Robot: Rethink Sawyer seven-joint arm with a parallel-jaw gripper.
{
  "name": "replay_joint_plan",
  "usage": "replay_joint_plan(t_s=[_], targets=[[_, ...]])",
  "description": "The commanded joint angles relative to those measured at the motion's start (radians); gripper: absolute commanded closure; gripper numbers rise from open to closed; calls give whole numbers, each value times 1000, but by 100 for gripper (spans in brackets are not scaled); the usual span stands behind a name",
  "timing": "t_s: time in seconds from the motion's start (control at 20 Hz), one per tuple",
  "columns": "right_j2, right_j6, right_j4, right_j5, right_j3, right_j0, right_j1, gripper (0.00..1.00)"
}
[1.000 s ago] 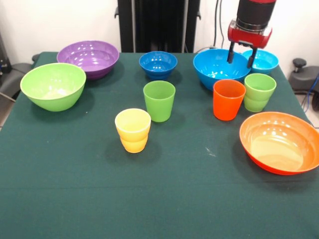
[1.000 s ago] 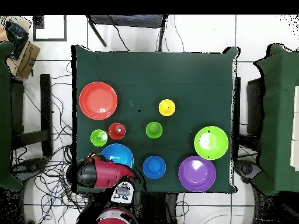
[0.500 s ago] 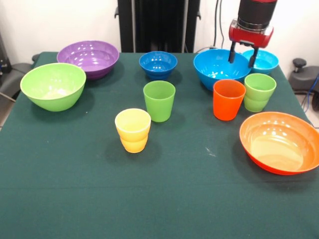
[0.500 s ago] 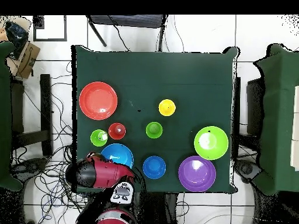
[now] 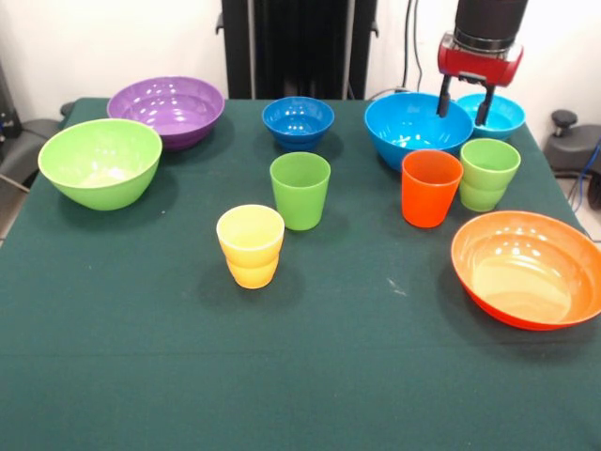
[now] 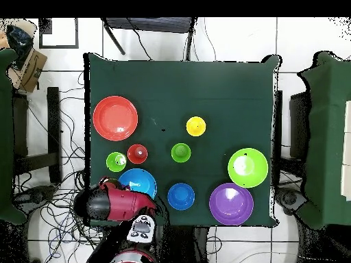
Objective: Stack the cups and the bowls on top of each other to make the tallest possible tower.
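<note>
The hand (image 5: 465, 103) is hanging empty, its two fingers (image 5: 443, 100) spread a fair bit apart with nothing gripped between them. It's hovering right over the spot where the big blue bowl (image 5: 413, 127) and the little turquoise bowl (image 5: 498, 113) sit side by side, one finger showing in front of each rim. From overhead the arm (image 6: 113, 204) is covering that corner, so the turquoise one is hidden there.

Just in front of the hand, the orange cup (image 5: 431, 188) and the light green cup (image 5: 488, 174) are standing close together, upright. Further forward from those, the big orange bowl (image 5: 528, 268) is sitting by the worktop (image 5: 329, 376) edge.

Off to the side of the hand, the small dark blue bowl (image 5: 298, 120) is sitting alone, with the green cup (image 5: 300, 191) and then the yellow cup (image 5: 250, 246) strung out toward the front. Way over on the far side from the hand, the purple bowl (image 5: 166, 110) and lime green bowl (image 5: 100, 162) are sitting next to each other.

Nothing is stacked; every bowl and cup is standing separately on the green cloth.
</note>
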Motion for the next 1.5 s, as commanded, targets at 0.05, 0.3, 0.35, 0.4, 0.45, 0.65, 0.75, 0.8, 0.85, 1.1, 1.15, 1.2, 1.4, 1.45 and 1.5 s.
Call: replay_joint_plan(t_s=[0.05,0.3,0.35,0.4,0.45,0.65,0.75,0.8,0.85,1.1,1.15,1.2,1.4,1.45,1.5], targets=[[96,212,51,4,8,3,7,0],[122,212,43,-48,0,-18,48,0],[118,213,44,-48,-2,-15,50,0],[115,214,45,-50,-5,-11,53,0],[113,214,46,-50,-9,-10,57,0],[111,208,39,-73,-23,-14,86,0],[109,203,33,-84,-27,-20,99,0],[108,202,31,-87,-29,-22,103,0],[104,201,31,-88,-32,-19,106,0],[106,189,16,-120,-47,-34,143,0],[108,187,13,-128,-47,-38,149,0],[107,184,10,-132,-49,-39,154,0],[106,182,11,-148,-58,-39,176,0],[104,181,13,-150,-61,-38,180,0],[103,182,16,-152,-63,-36,184,0]])
